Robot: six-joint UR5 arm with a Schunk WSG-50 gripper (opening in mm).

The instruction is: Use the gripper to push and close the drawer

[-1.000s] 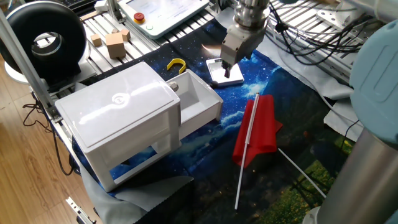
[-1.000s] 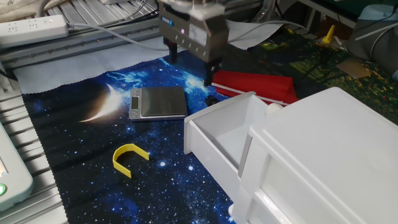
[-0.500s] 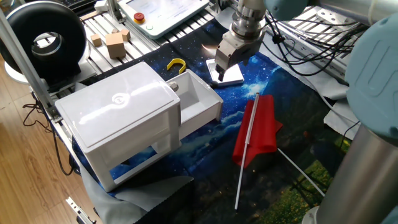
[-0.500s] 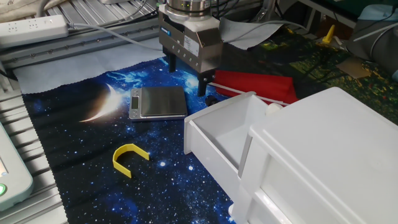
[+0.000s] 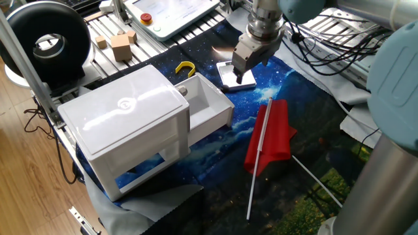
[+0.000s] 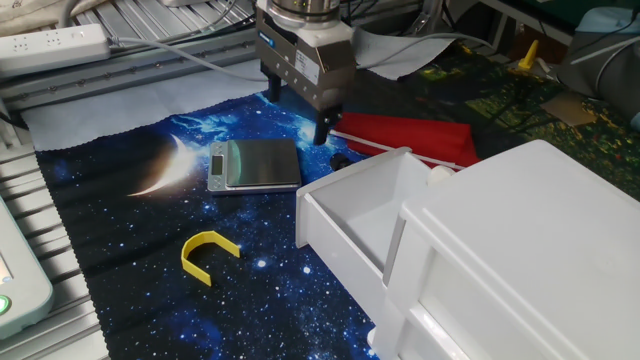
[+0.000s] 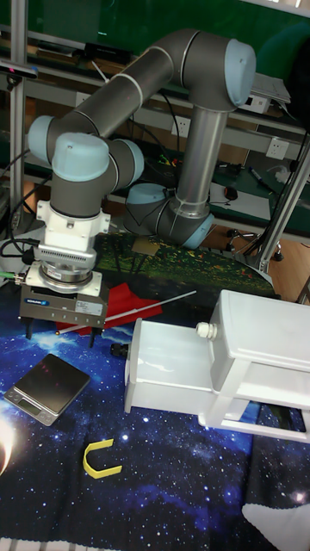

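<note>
White plastic was what I was after, and my hand (image 6: 297, 106) had not reached it. Over the last second I had only shuffled above the small scale (image 6: 254, 164): first drifting a little toward the far edge of the starry cloth (image 6: 120, 230), then back again, with a slight turn at the wrist. My height hardly changed and nothing on the worktop had shifted. I judged that as repositioning, not progress; the push itself had not begun.

My hand hung with its short dark fingers (image 6: 322, 130) spread wide and empty, pointing down, one of them over the scale's near corner and clear of it as far as I could tell.

The drawer (image 5: 208, 104) still stood pulled well out of its housing (image 5: 127, 124), the open tray showing its bare white inside. In the tall view the drawer (image 7: 168, 366) lay lower and to the side of my hand (image 7: 60, 331), with the scale (image 7: 47, 387) beneath me and the red folded thing (image 7: 120, 308) and its thin white rod (image 7: 164, 301) just behind. The drawer's front wall faced my way, apart from my fingers, with a gap of cloth between; the yellow hook (image 6: 207, 254) lay off to one side, out of the line.

To close it, I reckoned I had to drop lower, come in against that front wall, and press it toward the housing.
</note>
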